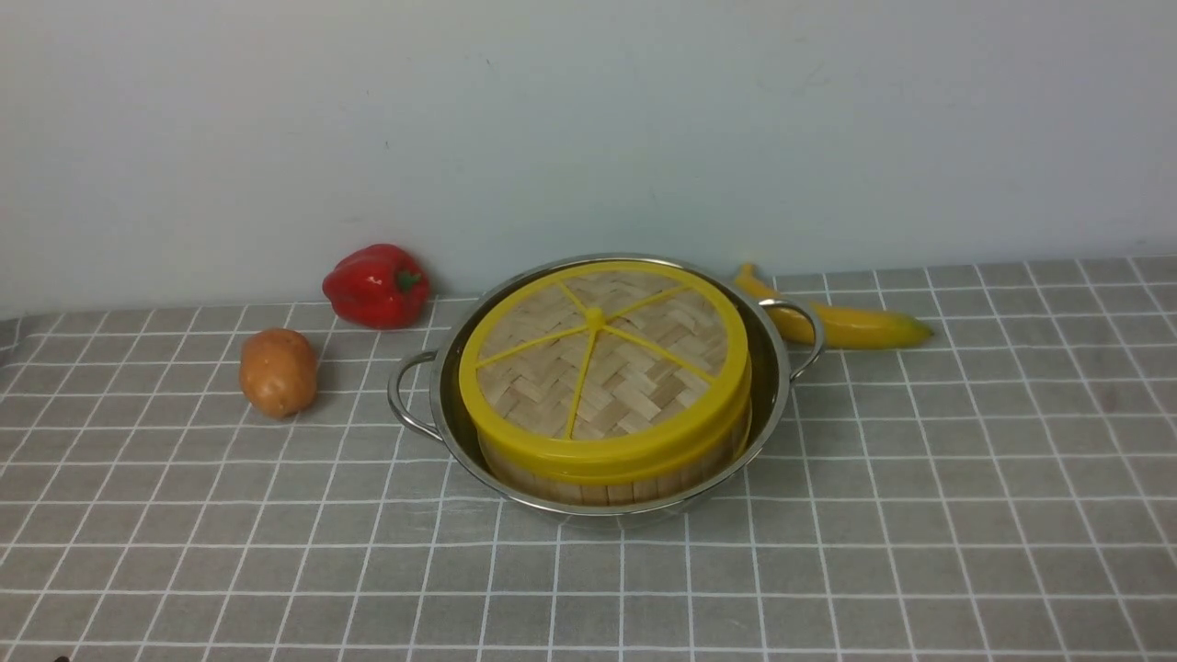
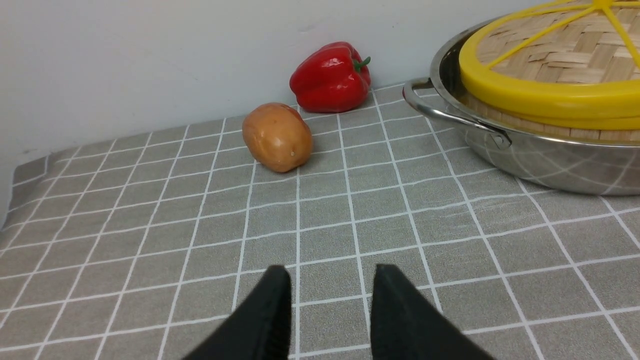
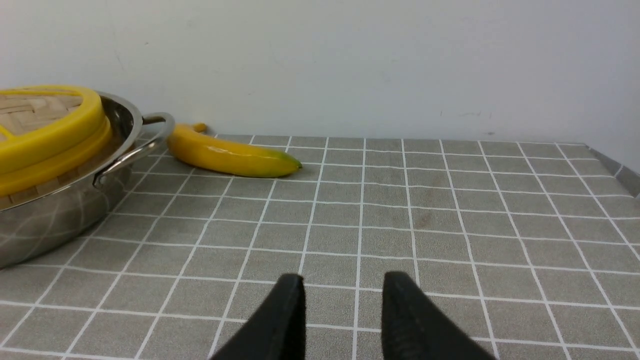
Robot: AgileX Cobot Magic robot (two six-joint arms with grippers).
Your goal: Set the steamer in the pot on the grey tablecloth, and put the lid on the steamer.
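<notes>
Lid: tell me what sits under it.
The lid rests on the steamer, whose pale slatted wall shows just below the yellow rim. The steamer stands inside the pot. The lid covers the steamer's inside, so its contents cannot be seen.

The left pincer [image 2: 330, 280] stands above the grey tablecloth [image 2: 350, 220], its two black fingers [image 2: 272, 320] apart with bare cloth visible between them and nothing held. A potato [image 2: 277, 136] lies on the cloth well ahead of the pincer. A red pepper [image 2: 331, 76] sits just beyond the potato, against the wall [image 2: 150, 60]. The pot [image 2: 550, 160] rests on the cloth, one wire handle [image 2: 450, 114] facing the potato. The steamer [image 2: 550, 131] sits inside the pot. The lid [image 2: 555, 65] lies on top of the steamer.
</notes>
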